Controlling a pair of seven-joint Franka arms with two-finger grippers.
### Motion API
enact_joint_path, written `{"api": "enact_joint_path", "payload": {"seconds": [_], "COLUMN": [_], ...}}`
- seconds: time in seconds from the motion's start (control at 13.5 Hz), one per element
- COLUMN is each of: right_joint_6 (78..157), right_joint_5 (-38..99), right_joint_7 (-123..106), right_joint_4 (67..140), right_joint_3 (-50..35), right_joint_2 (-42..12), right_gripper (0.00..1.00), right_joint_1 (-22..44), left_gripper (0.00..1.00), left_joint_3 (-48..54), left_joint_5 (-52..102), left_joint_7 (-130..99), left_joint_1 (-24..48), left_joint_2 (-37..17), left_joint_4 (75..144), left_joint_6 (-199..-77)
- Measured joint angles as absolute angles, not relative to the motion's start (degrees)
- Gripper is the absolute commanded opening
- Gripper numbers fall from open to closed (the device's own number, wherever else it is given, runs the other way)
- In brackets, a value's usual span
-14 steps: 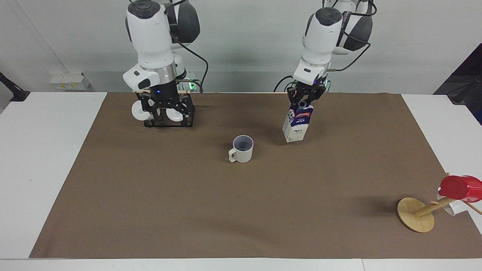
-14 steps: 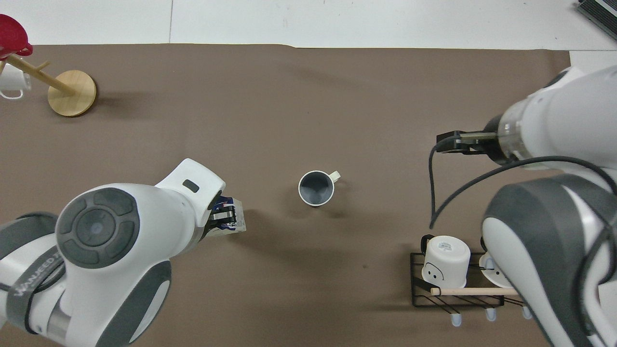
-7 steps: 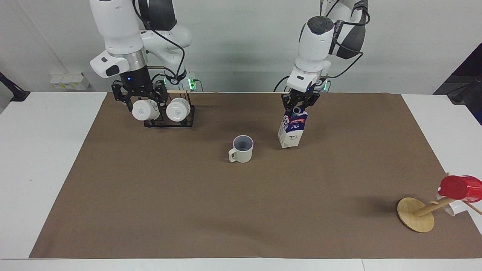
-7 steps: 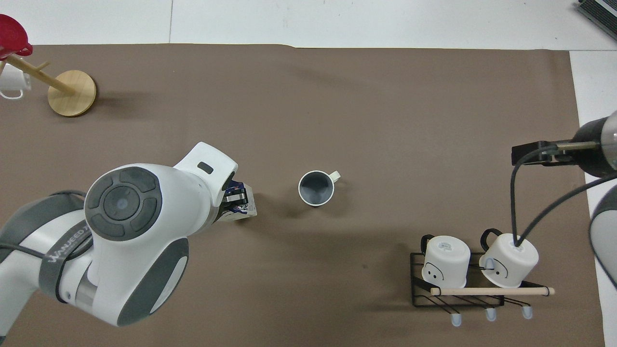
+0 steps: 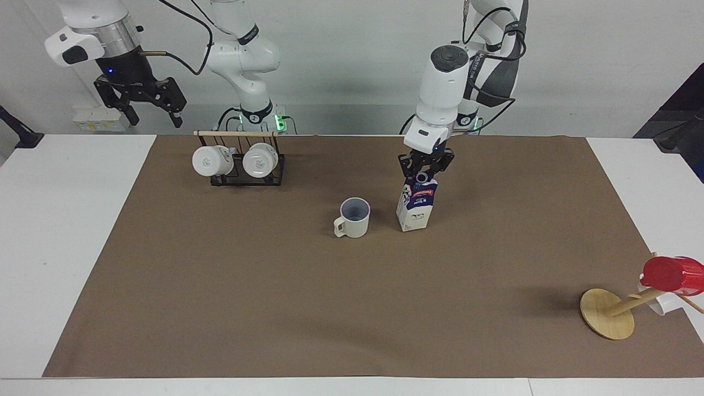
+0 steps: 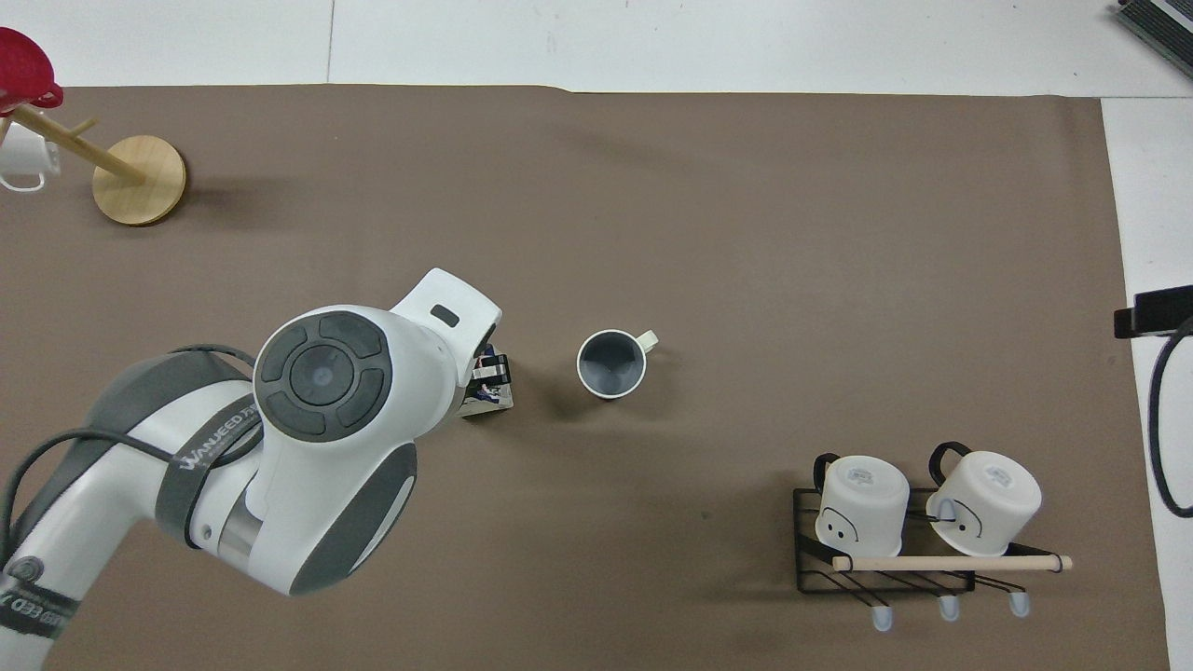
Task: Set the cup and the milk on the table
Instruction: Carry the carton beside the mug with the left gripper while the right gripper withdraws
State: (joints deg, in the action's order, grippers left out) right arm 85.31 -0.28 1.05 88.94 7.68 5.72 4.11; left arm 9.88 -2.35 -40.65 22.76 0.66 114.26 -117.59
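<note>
A: Eyes on the milk (image 5: 416, 205), a small gable-top carton, white and dark blue with a red band and a round spout up top. It tilts a little, its base down at the mat beside the cup; whether it rests fully on the mat is hard to say.

B: And the left gripper (image 5: 424, 171) has its fingers pinched on the carton's top ridge. The arm comes straight down from a bent elbow, wrist pointing at the mat.

A: The cup (image 5: 352, 218) is a cream ceramic mug, upright on the brown mat, loop handle turned toward the right arm's end of the table, bluish-grey inside. It's just beside the carton, not touching.

B: The table (image 5: 66, 231) is white with that matte paper-like mat (image 5: 341, 308) over most of it.

A: The right gripper (image 5: 147, 105) hangs high over the table edge by the black wire rack (image 5: 246, 165), fingers spread apart, holding nothing.

B: Two white mugs (image 6: 861, 504) hang on that rack under a wooden bar. Out at the left arm's end, a round wooden stand (image 5: 606, 313) leans with a red cup (image 5: 672, 275) on its peg.
</note>
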Motion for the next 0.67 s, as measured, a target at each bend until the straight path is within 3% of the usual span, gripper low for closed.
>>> {"api": "enact_joint_path", "payload": {"seconds": [0.15,0.44,0.67], "right_joint_6": [84.9,84.2,84.2], "right_joint_5": [-0.3,-0.3,-0.3], "right_joint_7": [1.0,1.0,1.0], "right_joint_4": [89.1,88.9,88.9], "right_joint_3": [7.1,7.0,7.0], "right_joint_2": [6.0,6.2,6.5], "right_gripper": [1.00,1.00,1.00], "right_joint_1": [4.3,4.4,4.3], "left_gripper": [0.57,1.00,1.00], "left_joint_3": [9.8,9.8,9.8], "left_joint_5": [-2.4,-2.4,-2.5], "left_joint_7": [-40.7,-40.6,-40.6], "left_joint_1": [22.8,22.8,22.8], "left_joint_2": [0.6,0.2,0.1], "left_joint_4": [114.2,114.2,114.2], "left_joint_6": [-118.4,-119.1,-119.3]}}
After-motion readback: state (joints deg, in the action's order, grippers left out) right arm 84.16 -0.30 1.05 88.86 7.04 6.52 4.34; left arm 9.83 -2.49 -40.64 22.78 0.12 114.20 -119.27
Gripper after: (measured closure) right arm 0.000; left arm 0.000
